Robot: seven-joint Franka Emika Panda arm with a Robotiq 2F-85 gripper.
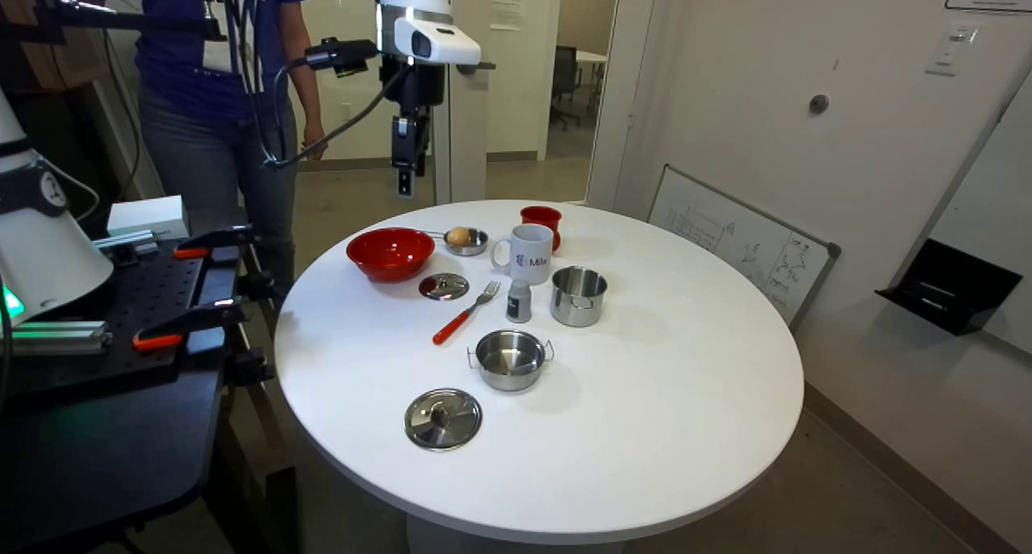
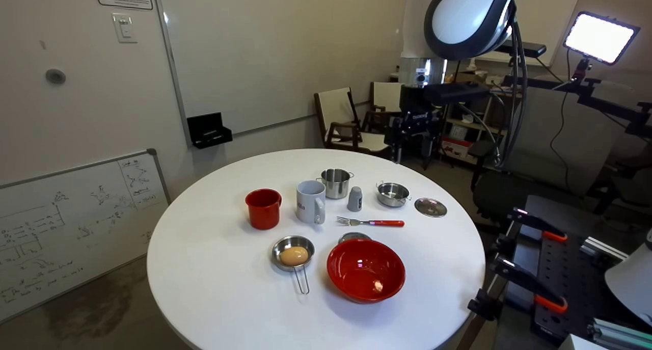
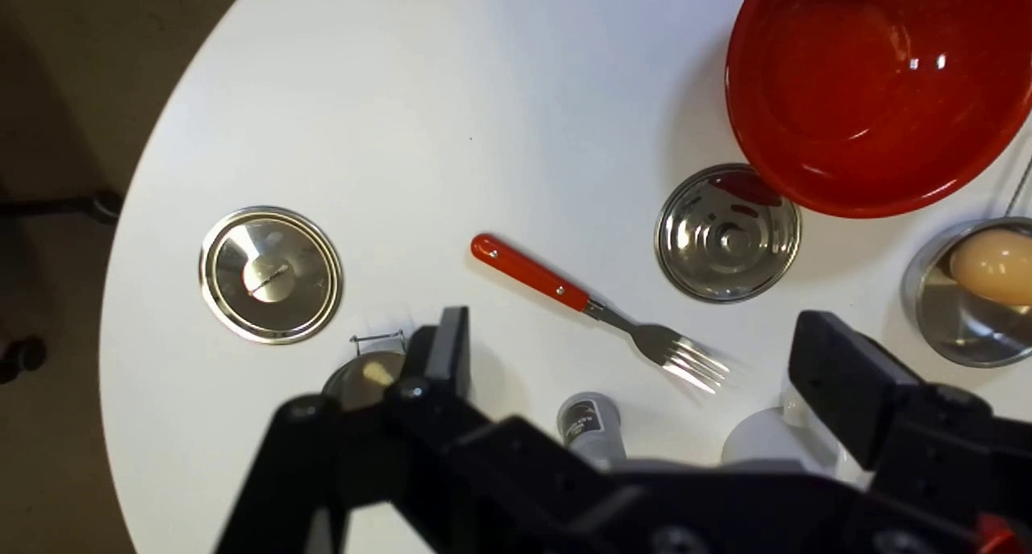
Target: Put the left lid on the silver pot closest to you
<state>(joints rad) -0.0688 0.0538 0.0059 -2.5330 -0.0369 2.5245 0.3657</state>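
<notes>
The left lid [image 3: 728, 233] is a small round silver lid lying on the table beside the red bowl. Its edge shows under the bowl's rim in the wrist view. It also shows in both exterior views [image 1: 443, 286] [image 2: 355, 236], partly hidden by the bowl in the latter. The low silver pot [image 1: 510, 360] stands uncovered; it shows in an exterior view [image 2: 392, 194] and is mostly hidden behind a finger in the wrist view [image 3: 363, 381]. My gripper [image 3: 633, 336] is open and empty, high above the table, pointing down [image 1: 405, 185] [image 2: 411, 154].
The other lid [image 1: 443, 419] lies near the low pot. The red bowl [image 1: 391, 254], fork [image 1: 468, 314], grey shaker [image 1: 519, 301], white mug [image 1: 530, 254], red mug [image 2: 263, 209], tall pot [image 1: 578, 297] and egg [image 2: 294, 256] in a small pan stand around.
</notes>
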